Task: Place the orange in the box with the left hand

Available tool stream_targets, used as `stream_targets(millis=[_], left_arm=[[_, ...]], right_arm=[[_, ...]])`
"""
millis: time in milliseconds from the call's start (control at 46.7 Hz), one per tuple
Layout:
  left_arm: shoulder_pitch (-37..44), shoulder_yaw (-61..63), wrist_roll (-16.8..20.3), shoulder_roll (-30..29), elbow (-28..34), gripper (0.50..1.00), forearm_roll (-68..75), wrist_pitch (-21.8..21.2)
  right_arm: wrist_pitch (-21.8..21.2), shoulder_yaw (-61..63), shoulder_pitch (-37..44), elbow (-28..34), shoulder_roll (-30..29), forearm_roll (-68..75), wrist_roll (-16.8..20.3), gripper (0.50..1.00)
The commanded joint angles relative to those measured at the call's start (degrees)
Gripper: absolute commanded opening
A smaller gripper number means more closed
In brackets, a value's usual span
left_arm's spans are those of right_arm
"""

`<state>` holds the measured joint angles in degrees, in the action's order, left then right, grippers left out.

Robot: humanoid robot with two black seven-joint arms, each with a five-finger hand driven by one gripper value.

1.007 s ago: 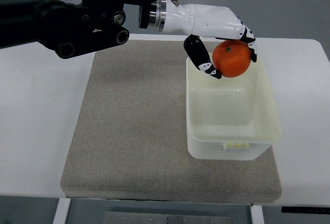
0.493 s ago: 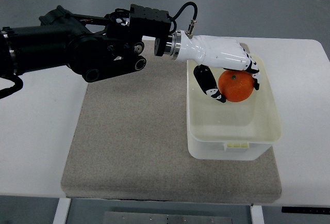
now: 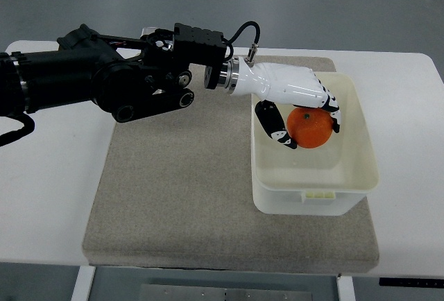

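Note:
An orange (image 3: 311,129) is held at about rim height over the translucent white box (image 3: 316,193), above its middle part. My left hand (image 3: 305,124), white with black finger joints, reaches in from above on a black arm coming from the left edge. Its fingers and thumb are curled around the orange, covering its top and left side. I cannot tell whether the fruit touches the box floor.
The box stands on the right part of a grey felt mat (image 3: 180,190) that covers the white table (image 3: 48,176). The black arm (image 3: 104,79) spans the mat's upper left. The table's front edge runs along the bottom.
The left hand has carried the orange from above the box's far rim toward me and down to about rim height. The arm has swung lower and further into view.

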<state>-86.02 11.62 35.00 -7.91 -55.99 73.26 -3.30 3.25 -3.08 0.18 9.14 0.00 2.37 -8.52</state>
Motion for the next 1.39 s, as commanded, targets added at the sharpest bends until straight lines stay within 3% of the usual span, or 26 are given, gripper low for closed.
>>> stream_targets(millis=[0, 64, 193, 236, 257, 278, 900, 1199, 1371], left_arm=[[0.15, -0.02, 0.00, 0.00, -0.09, 0.627, 0.04, -0.04], [0.24, -0.02, 0.00, 0.00, -0.09, 0.750, 0.04, -0.04], [0.33, -0.02, 0.00, 0.00, -0.09, 0.784, 0.04, 0.05], [0.33, -0.11, 0.00, 0.00, -0.17, 0.927, -0.31, 0.05], [0.41, -0.11, 0.00, 0.00, -0.17, 0.966, -0.66, 0.05], [0.41, -0.11, 0.00, -0.09, -0.17, 0.973, -0.75, 0.05], [0.33, -4.06, 0.00, -1.23, 1.05, 0.988, -1.46, -0.04], [0.24, -6.08, 0.00, -2.90, 10.89, 0.988, -1.81, 0.05], [0.24, -6.79, 0.00, -3.26, 22.57, 0.988, -5.49, 0.57]], right_arm=[[0.00, 0.00, 0.00, 0.00, 0.00, 0.00, 0.00, 0.926], [0.00, 0.00, 0.00, 0.00, 0.00, 0.00, 0.00, 0.926], [0.00, 0.00, 0.00, 0.00, 0.00, 0.00, 0.00, 0.926], [0.00, 0.00, 0.00, 0.00, 0.00, 0.00, 0.00, 0.926], [0.00, 0.00, 0.00, 0.00, 0.00, 0.00, 0.00, 0.926], [0.00, 0.00, 0.00, 0.00, 0.00, 0.00, 0.00, 0.926], [0.00, 0.00, 0.00, 0.00, 0.00, 0.00, 0.00, 0.926], [0.00, 0.00, 0.00, 0.00, 0.00, 0.00, 0.00, 0.926], [0.00, 0.00, 0.00, 0.00, 0.00, 0.00, 0.00, 0.926]])
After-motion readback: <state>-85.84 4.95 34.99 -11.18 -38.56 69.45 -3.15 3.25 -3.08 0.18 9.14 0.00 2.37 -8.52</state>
